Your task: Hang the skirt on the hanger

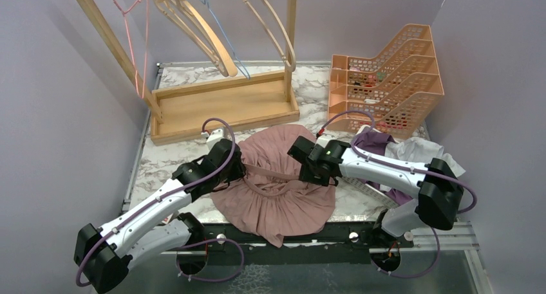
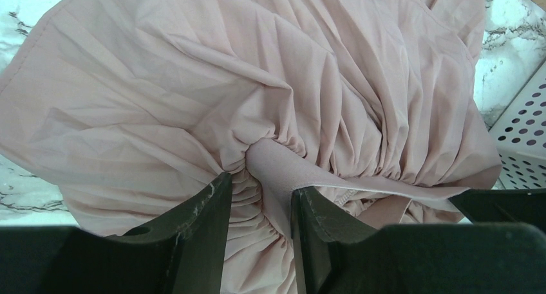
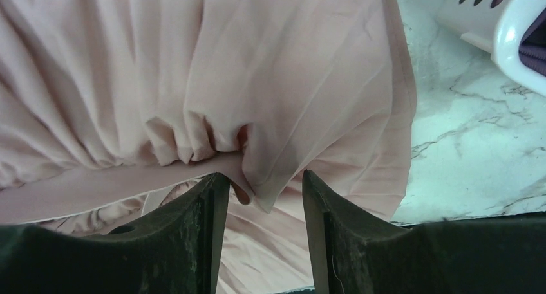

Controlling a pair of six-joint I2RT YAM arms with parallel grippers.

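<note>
The pink pleated skirt (image 1: 277, 191) lies spread on the marble table between my two arms. Its waistband (image 1: 273, 174) runs taut from one gripper to the other. My left gripper (image 1: 239, 167) is at the band's left end. In the left wrist view its gripper (image 2: 261, 184) stands part open around the waistband (image 2: 283, 178) and the gathered cloth. My right gripper (image 1: 301, 173) is at the band's right end. In the right wrist view this gripper (image 3: 265, 178) stands a little apart, with a fold of skirt (image 3: 270, 146) hanging loose between the fingers. Wooden hangers (image 1: 199, 30) hang on the rack (image 1: 225, 104) at the back.
An orange mesh file tray (image 1: 386, 75) stands at the back right. A white perforated basket (image 3: 508, 30) with purple and white clothes (image 1: 399, 149) sits under my right arm. Pink and blue wire hangers (image 1: 138, 36) also hang on the rack.
</note>
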